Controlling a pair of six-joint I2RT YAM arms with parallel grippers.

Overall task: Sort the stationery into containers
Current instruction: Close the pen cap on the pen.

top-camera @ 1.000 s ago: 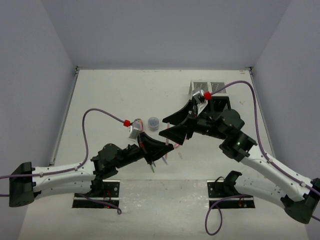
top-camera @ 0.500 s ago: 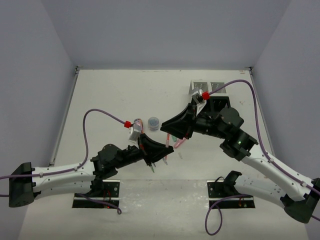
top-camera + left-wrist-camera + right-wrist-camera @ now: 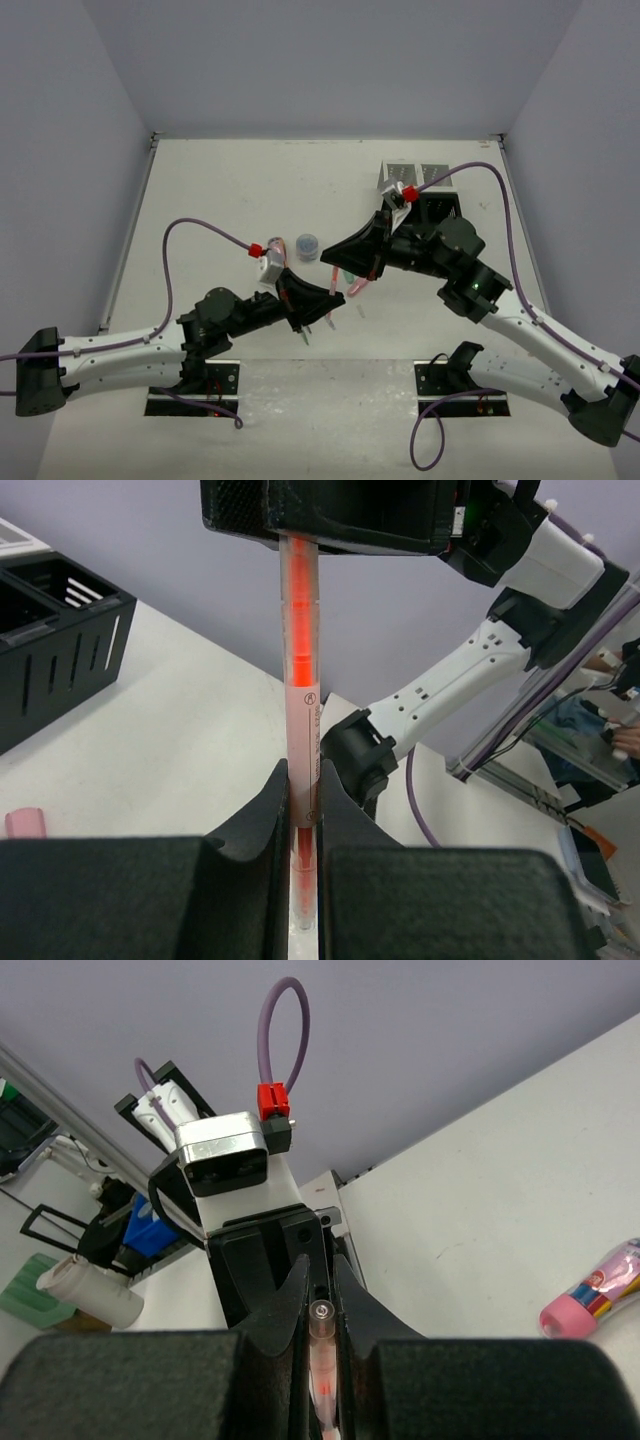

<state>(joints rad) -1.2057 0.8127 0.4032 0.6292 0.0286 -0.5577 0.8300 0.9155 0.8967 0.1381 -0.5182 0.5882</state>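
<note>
Orange pen: one item of the stationery, thin, translucent barrel with an orange core. Location: held clear of the table at its near middle, between the two arms, near-right of the round grey-blue pot and well apart from the silver container and black container at the far right. Hold, left gripper: clamped on the lower barrel, fingers pressed to either side. Hold, right gripper: a second ago it stood wide around the pen; now it is closed tight on the other end, the pen's clear tip showing between its fingers. Meaning for the task, as a judgement: a hand-over is midway, with both claws gripping one pen; the left must let go before the right, the arm nearer the containers, can carry it over. Orientation: long axis runs straight from one claw to the other, the clear tip toward the right wrist; in the left wrist view it rises from between the left fingers into the right claw above. From overhead the claws hide most of it, so the exact tilt cannot be told. Also present: a stubby pink marker lying on the table, unsorted.
</note>
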